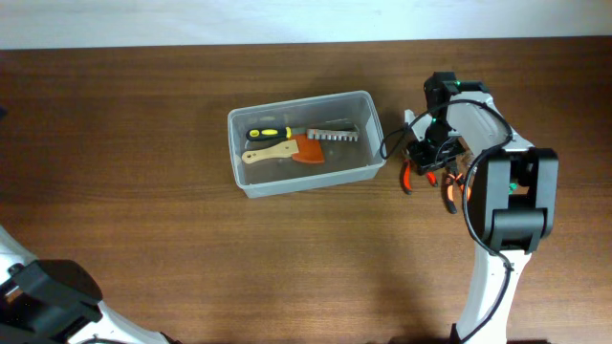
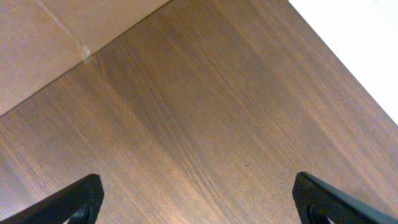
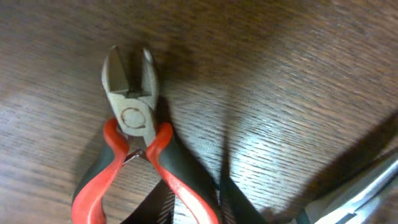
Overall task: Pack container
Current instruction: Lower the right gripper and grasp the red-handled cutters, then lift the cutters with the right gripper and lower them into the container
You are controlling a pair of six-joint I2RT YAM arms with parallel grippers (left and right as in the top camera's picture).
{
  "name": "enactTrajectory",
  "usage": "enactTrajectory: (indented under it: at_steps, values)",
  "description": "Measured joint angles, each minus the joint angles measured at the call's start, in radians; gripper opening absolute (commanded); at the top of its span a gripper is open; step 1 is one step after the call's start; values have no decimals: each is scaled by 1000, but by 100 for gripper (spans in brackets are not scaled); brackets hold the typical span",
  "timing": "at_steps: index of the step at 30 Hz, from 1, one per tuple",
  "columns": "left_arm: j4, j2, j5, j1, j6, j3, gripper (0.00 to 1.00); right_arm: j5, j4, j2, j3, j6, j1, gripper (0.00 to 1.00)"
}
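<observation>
The clear container stands at table centre. It holds a yellow-and-black screwdriver, a wooden-handled orange scraper and a toothed metal blade. My right gripper is to the right of the container, low over red-handled side cutters. In the right wrist view its fingers are closing around the right handle of the cutters, which lie on the wood. My left gripper is open and empty over bare wood, its arm at the overhead view's bottom left.
A second orange-handled tool lies just right of the cutters; its metal part shows at the right wrist view's lower right. The table's far edge meets a white wall behind the container.
</observation>
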Motion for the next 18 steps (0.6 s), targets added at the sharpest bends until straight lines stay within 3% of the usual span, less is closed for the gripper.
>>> enactTrajectory:
  at_steps: [12, 18]
  values:
    - [0, 0, 0, 0, 0, 0, 99, 29, -120, -6, 11, 84, 0, 5]
    - [0, 0, 0, 0, 0, 0, 99, 32, -193, -147, 119, 127, 7, 4]
